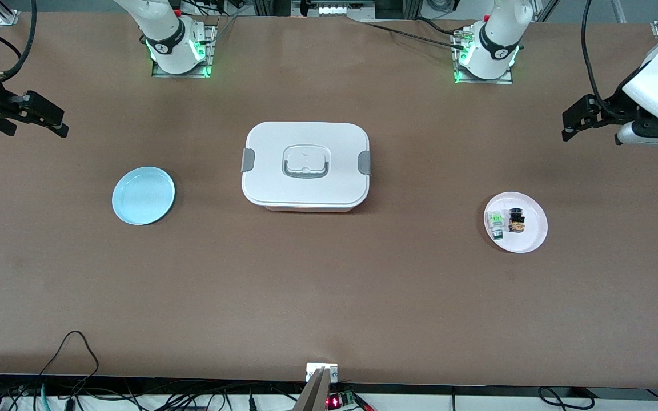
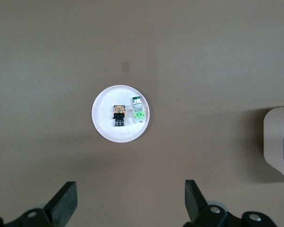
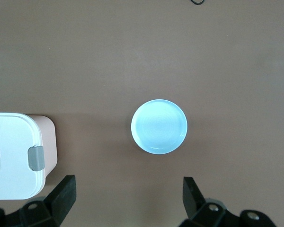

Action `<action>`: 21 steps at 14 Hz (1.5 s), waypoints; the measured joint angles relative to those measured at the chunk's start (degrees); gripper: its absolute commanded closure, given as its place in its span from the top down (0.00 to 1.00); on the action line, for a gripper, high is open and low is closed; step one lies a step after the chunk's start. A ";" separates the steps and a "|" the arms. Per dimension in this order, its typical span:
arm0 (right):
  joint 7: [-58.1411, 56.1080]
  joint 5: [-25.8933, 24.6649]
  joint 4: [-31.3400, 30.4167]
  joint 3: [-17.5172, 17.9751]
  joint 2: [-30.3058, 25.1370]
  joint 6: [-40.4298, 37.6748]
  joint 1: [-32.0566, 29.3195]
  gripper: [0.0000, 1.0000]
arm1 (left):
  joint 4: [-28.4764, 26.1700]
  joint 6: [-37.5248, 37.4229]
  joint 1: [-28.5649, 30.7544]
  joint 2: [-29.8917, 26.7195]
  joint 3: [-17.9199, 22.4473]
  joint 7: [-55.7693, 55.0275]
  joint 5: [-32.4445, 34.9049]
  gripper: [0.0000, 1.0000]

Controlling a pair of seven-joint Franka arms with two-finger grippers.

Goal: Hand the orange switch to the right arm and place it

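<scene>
The orange switch (image 1: 516,220) (image 2: 118,115), a tiny black part with an orange-tan section, lies on a small white plate (image 1: 530,242) (image 2: 106,126) toward the left arm's end of the table. A green-and-white part (image 1: 497,222) (image 2: 138,109) lies beside it on the same plate. My left gripper (image 1: 570,123) (image 2: 130,189) hangs high over bare table at that end, open and empty, well apart from the plate. At the other end my right gripper (image 1: 57,120) (image 3: 128,182) hangs open and empty above the table near a light blue plate (image 1: 143,195) (image 3: 159,126).
A white lidded box (image 1: 305,165) (image 2: 279,146) (image 3: 12,156) with grey side clips sits mid-table between the two plates. Nothing lies on the blue plate. Cables trail along the table edge nearest the front camera.
</scene>
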 measured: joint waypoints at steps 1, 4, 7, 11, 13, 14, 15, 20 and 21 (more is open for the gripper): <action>0.00 0.00 0.00 -0.03 0.00 0.00 0.00 1.00 | 0.00 0.02 0.00 0.02 0.00 0.03 0.00 1.00; 0.00 0.00 0.00 -0.21 0.00 0.00 -0.05 1.00 | 0.41 0.17 0.00 0.14 0.00 0.06 0.00 1.00; 0.00 0.00 0.00 -0.32 0.00 0.00 -0.13 1.00 | 0.77 0.17 0.00 0.34 0.00 0.05 0.00 1.00; 0.00 0.00 0.00 -0.43 0.00 0.00 -0.14 1.00 | 0.99 0.17 0.00 0.68 0.00 0.05 0.00 1.00; 0.00 0.00 0.00 -0.49 0.00 0.00 -0.15 1.00 | 1.05 0.17 0.00 0.73 0.00 0.05 0.00 1.00; 0.00 0.00 0.00 -0.49 0.00 0.00 -0.15 1.00 | 1.06 0.17 0.00 0.75 0.00 0.05 0.00 1.00; 0.00 0.00 0.00 -0.49 0.00 0.00 -0.15 1.00 | 1.07 0.17 0.00 0.77 0.00 0.05 0.00 1.00; 0.00 0.00 0.00 -0.49 0.00 0.00 -0.15 1.00 | 1.08 0.17 0.00 1.09 0.00 0.05 0.00 1.00; 0.00 0.00 0.01 -0.49 -0.01 0.00 -0.15 1.00 | 1.11 0.17 0.00 1.19 0.00 0.05 0.00 1.00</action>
